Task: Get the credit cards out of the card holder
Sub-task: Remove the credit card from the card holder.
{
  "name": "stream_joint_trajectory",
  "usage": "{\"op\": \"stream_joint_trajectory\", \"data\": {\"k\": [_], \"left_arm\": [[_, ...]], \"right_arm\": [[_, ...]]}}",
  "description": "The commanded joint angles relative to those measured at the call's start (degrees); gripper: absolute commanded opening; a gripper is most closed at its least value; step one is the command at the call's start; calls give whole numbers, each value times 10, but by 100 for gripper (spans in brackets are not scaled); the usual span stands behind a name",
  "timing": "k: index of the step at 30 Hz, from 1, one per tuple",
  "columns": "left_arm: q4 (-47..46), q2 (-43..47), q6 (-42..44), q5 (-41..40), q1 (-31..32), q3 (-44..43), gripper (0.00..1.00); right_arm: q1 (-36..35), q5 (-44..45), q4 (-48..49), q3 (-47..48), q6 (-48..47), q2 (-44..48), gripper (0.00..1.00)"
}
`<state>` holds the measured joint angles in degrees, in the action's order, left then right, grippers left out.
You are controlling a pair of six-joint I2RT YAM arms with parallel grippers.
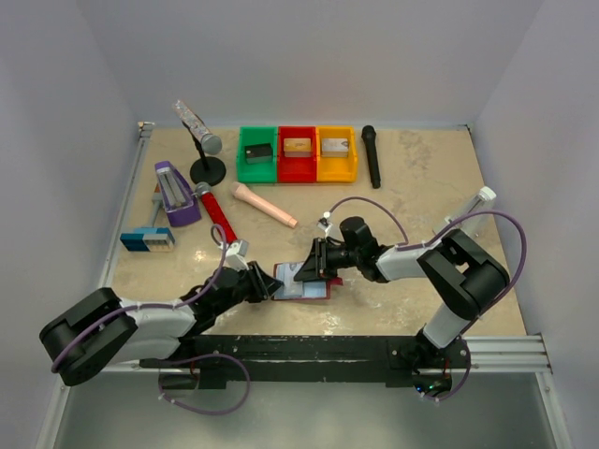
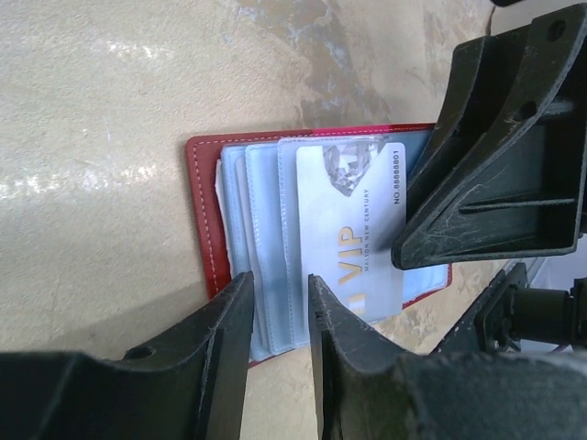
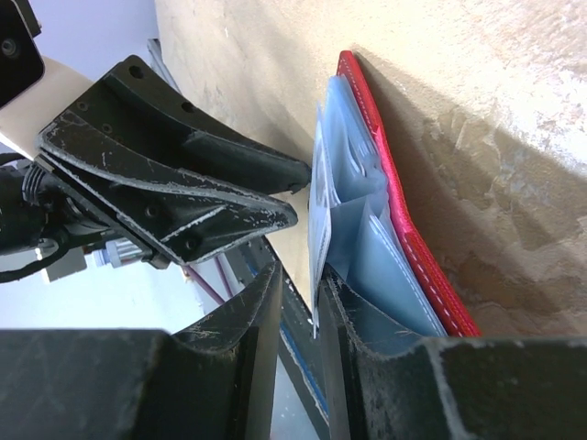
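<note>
My right tool (image 3: 298, 353) straddles the VIP card (image 2: 353, 225); left tool (image 2: 280, 344) is part open at the card holder (image 2: 204, 215); pull rightward.

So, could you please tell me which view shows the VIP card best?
The left wrist view: the VIP card lies face-on, print readable. The right wrist view shows only its thin edge; from the top view it is too small to make out.

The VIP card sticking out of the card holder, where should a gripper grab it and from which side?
Probably by the free long edge of the VIP card, coming from the open side of the card holder, away from its red spine. That edge already sticks out of the pale blue pockets, and the right gripper straddles its thin edge there, while the left gripper is part open by the pockets.
</note>
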<state>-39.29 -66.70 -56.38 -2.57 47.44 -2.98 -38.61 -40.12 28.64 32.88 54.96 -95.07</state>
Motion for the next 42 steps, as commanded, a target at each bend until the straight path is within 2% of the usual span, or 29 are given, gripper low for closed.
{"op": "stream_joint_trajectory", "data": {"k": [1, 6, 14, 35, 42], "left_arm": [[38, 14, 24, -19, 3, 47, 34], [35, 3, 25, -21, 3, 46, 26], [26, -17, 22, -24, 3, 47, 0], [39, -23, 9, -46, 3, 53, 0], [38, -26, 9, -49, 3, 52, 0]], "right_arm": [[0, -15, 4, 17, -13, 26, 26], [2, -15, -4, 17, -18, 34, 27], [6, -15, -18, 11, -26, 48, 26], [21, -13, -52, -1, -46, 76, 20], [27, -15, -59, -2, -50, 83, 13]]}}
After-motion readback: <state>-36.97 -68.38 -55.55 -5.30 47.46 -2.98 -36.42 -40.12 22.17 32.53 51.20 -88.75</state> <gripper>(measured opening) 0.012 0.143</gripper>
